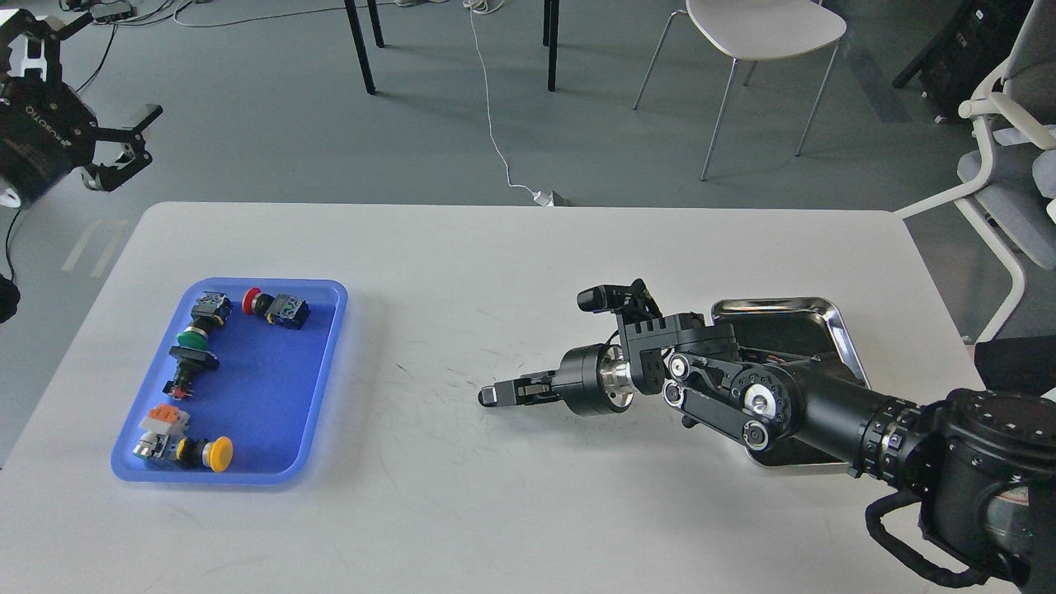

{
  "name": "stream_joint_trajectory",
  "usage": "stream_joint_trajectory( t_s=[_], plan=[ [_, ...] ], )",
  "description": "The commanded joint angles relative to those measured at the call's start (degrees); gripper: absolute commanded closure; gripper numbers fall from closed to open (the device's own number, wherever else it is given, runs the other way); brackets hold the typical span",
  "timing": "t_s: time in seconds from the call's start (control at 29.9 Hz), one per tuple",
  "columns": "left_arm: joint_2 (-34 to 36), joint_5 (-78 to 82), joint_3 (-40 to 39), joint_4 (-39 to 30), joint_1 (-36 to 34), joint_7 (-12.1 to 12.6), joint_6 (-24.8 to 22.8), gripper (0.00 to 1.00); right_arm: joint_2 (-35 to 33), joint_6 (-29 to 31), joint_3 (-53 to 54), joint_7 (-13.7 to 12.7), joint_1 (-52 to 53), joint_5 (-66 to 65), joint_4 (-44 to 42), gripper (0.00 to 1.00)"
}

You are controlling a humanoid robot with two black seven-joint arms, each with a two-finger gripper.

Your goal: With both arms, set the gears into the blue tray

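Head view: a white tabletop (511, 272) is seen from above, with grey floor and chairs beyond it.
Blue tray: the blue tray (330, 346) is set flat on the left part of the tabletop.
Tray contents: several push-button switches are laid in it, among them a red-capped one (275, 306), a green-capped one (193, 338) and a yellow-capped one (208, 453).
Gears: none can be made out with certainty; anything that small may be lost at this size.
Steel tray: a shiny steel tray (833, 318) is seen at the right, largely covered by the right arm.
Right gripper: the right gripper (488, 396) is held low over the middle of the tabletop, pointing left, fingers brought together; whether anything is pinched between them cannot be told.
Left gripper: the left gripper (124, 147) is raised beyond the tabletop's far left corner, fingers spread apart, nothing between them.
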Motion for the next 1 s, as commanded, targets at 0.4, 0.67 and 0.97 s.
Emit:
stream_joint_trajectory(
  t_s=[0.4,0.67,0.97],
  plan=[
    [4.53,3.95,4.94,0.0,-2.72,1.89,0.0,0.01,0.0,-5.54,16.11,-1.4,0.18,7.82,-3.18,0.22],
    [3.65,5.63,6.97,-1.32,-2.72,0.84,0.0,0.01,0.0,-9.4,16.63,-1.4,0.35,21.44,-3.09,0.15],
    [1.1,21.96,7.06,-6.23,-2.64,-2.59,0.0,0.01,-5.35,-12.84,18.91,-1.23,0.0,40.07,-3.44,0.06]
  ],
)
